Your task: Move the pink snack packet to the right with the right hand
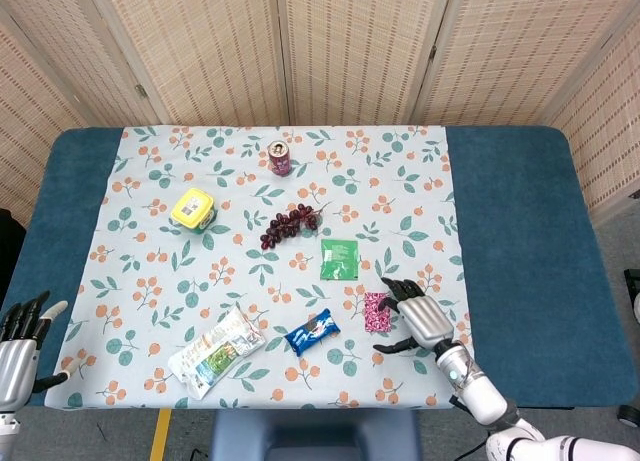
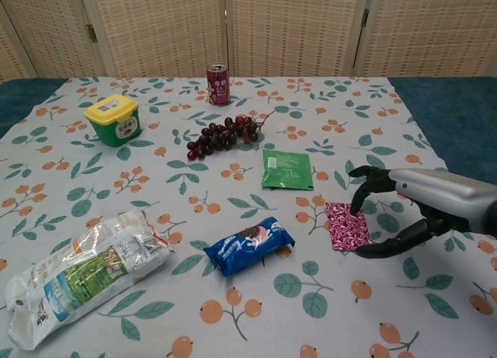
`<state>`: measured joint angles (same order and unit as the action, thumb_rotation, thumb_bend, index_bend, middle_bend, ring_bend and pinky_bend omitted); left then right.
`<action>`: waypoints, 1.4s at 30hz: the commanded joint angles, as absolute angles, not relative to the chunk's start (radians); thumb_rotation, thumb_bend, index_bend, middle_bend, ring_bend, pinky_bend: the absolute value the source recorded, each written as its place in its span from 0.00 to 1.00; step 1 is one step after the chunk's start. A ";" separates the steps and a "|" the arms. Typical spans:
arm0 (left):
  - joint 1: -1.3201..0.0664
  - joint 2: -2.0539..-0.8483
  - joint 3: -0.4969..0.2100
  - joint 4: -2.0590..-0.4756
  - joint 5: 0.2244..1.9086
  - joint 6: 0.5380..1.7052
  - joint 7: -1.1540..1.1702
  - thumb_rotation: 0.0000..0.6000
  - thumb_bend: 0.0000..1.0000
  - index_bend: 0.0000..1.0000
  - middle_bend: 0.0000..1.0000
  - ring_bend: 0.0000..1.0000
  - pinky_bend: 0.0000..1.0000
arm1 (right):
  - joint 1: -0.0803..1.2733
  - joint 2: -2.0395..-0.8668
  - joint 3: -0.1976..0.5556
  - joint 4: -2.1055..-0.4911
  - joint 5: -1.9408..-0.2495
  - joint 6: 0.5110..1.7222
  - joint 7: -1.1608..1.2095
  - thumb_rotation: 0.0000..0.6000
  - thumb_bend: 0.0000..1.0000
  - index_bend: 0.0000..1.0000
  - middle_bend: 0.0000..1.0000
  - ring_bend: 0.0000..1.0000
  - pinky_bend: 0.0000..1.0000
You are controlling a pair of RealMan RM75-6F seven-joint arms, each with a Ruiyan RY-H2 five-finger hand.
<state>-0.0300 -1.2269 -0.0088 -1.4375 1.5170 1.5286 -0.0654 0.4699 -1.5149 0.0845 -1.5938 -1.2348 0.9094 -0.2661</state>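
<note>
The pink snack packet [image 2: 347, 226] is lying flat on the floral cloth [image 1: 200, 271] of the worktop [image 1: 520, 221], toward the near right part of the pattern. The right hand [image 2: 388, 210] is placed just at the packet's 3 o'clock edge, fingers spread and curved over that edge, thumb low at the near corner; nothing is gripped, and contact cannot be confirmed.

Risk is judged as follows: a thin flat packet offers little to pinch, so fingertips could skid over the film or bunch the cloth under it. A push from the wrong side would send it toward the blue snack pack [image 2: 249, 245] at its 9 o'clock or the green sachet [image 2: 286, 169] at 11 o'clock.

The left hand [image 1: 18, 346] is seen open at the near left edge, well apart.
</note>
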 commanded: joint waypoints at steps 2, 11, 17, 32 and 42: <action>-0.029 -1.226 -0.009 -1.436 1.517 1.529 -0.067 1.00 0.24 0.19 0.07 0.08 0.00 | 0.491 -1.548 0.086 -1.558 -1.219 0.897 -0.273 0.53 0.16 0.32 0.04 0.00 0.00; -0.029 -1.225 -0.010 -1.434 1.515 1.525 -0.072 1.00 0.24 0.19 0.07 0.08 0.00 | 0.513 -1.580 0.079 -1.518 -1.202 0.885 -0.270 0.53 0.16 0.32 0.04 0.00 0.00; -0.029 -1.227 -0.010 -1.433 1.516 1.523 -0.071 1.00 0.24 0.19 0.07 0.08 0.00 | 0.520 -1.585 0.072 -1.505 -1.185 0.886 -0.280 0.53 0.16 0.32 0.04 0.00 0.00; -0.032 -1.234 -0.010 -1.426 1.517 1.517 -0.069 1.00 0.24 0.19 0.07 0.08 0.00 | 0.474 -1.517 0.025 -1.523 -1.153 0.940 -0.300 0.52 0.16 0.32 0.04 0.00 0.00; -0.036 -1.238 -0.011 -1.425 1.518 1.512 -0.065 1.00 0.24 0.19 0.07 0.08 0.00 | 0.423 -1.440 -0.004 -1.569 -1.165 1.003 -0.291 0.52 0.16 0.32 0.05 0.00 0.00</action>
